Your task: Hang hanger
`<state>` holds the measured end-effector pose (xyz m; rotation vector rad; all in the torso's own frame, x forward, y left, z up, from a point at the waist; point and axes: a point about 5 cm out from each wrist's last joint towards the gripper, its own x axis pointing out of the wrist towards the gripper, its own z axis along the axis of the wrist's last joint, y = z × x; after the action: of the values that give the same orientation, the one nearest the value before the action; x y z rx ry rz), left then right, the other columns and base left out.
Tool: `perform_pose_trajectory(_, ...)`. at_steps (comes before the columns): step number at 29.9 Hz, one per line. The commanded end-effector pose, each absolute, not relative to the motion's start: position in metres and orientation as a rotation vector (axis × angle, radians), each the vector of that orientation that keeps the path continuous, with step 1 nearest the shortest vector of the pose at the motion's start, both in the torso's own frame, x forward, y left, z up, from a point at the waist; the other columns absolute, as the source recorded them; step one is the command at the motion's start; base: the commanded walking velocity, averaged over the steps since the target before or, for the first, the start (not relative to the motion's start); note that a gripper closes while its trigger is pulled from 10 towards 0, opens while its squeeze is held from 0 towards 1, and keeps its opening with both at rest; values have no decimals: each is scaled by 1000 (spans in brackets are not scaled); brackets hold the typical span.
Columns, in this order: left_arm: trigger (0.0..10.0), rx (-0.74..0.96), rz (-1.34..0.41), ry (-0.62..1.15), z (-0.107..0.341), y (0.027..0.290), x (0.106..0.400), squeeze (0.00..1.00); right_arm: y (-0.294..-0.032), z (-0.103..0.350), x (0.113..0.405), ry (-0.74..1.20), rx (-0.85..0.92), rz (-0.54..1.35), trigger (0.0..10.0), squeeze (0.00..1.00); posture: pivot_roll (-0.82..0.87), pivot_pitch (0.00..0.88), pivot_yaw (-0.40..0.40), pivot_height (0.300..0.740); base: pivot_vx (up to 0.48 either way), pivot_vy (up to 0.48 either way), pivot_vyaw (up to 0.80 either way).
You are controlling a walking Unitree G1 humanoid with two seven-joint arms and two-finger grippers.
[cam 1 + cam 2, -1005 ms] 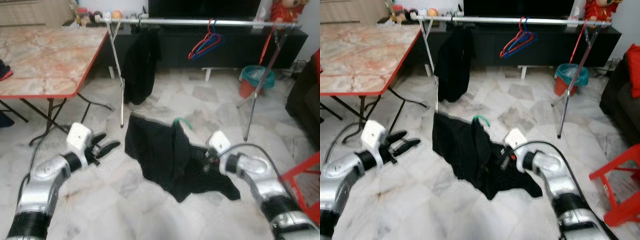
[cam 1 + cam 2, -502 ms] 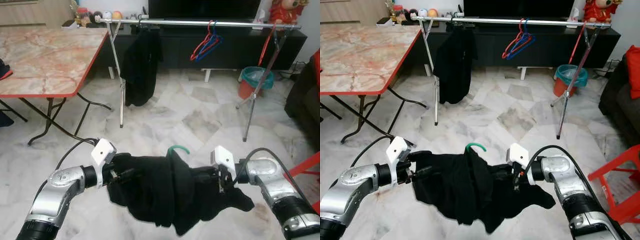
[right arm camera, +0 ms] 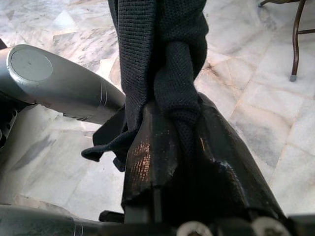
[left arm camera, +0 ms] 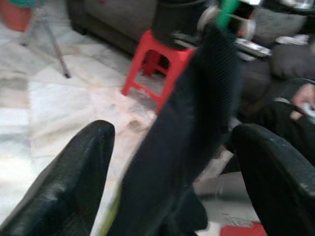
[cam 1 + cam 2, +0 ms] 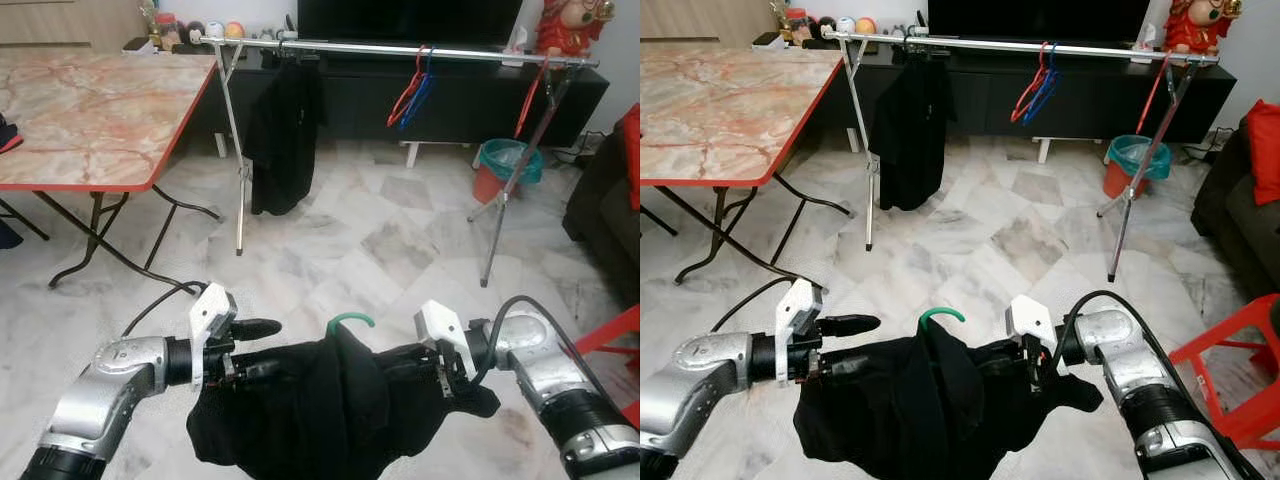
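Black garment (image 5: 330,410) on green hanger (image 5: 347,321) held low between grippers, long axis crosswise. Right gripper (image 5: 445,362) clamped on cloth; left gripper (image 5: 245,345) spread around other end. Rail (image 5: 400,48) well ahead, above.

No text, label, brand, number or sign can be read in any of the views.
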<state>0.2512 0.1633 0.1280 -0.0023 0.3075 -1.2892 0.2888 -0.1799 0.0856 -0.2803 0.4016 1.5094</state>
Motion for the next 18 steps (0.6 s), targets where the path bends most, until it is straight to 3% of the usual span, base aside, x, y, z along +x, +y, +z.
perform_pose_trajectory(1, 10000, 26, -1334, 353, 124, 161, 247, 1000, -177, 94, 293, 357, -303, 1534, 10000, 0, 1, 0, -41, 740, 0, 0, 0)
perform_pose_trajectory(18, 10000, 53, -1339, 397, 112, 146, 251, 1000, -156, 107, 289, 268, -350, 1654, 10000, 0, -12, 0, -35, 740, 0, 0, 0)
